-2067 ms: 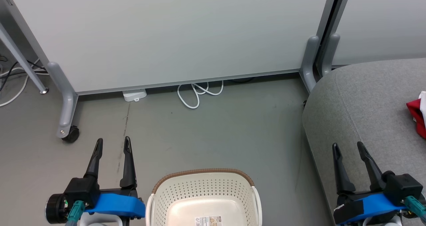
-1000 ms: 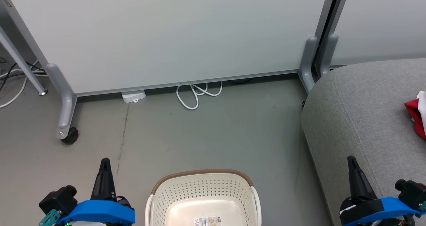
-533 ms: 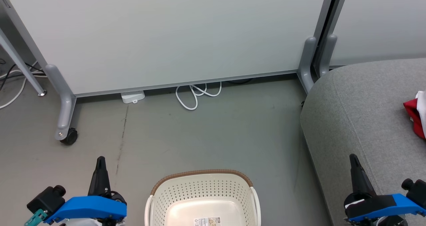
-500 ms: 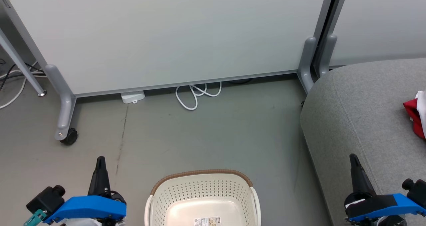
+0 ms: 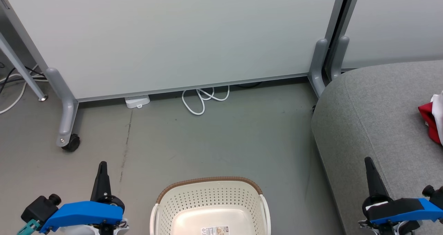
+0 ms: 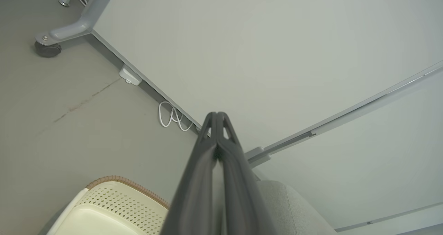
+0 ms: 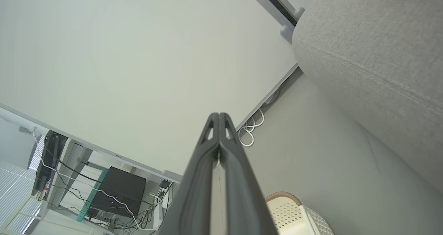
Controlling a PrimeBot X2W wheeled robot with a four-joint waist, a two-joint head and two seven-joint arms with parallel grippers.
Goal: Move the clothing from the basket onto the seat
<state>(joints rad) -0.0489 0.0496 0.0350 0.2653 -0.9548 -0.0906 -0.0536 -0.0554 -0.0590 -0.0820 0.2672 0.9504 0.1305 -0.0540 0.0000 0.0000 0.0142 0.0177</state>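
Head view: clothing (image 5: 429, 119) seemingly on seat (image 5: 373, 117), mostly cropped; basket (image 5: 207, 180) on floor (image 5: 221, 138); left gripper (image 5: 102, 165), right gripper (image 5: 367, 160) fingers pressed together.

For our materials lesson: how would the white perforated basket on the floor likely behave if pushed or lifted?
The basket probably lifts easily: it is thin perforated plastic, and its visible inside holds just a paper label. It likely keeps its shape, being moulded with a firm-looking rim. Pushed, it would probably slide, not tip, on the smooth floor.
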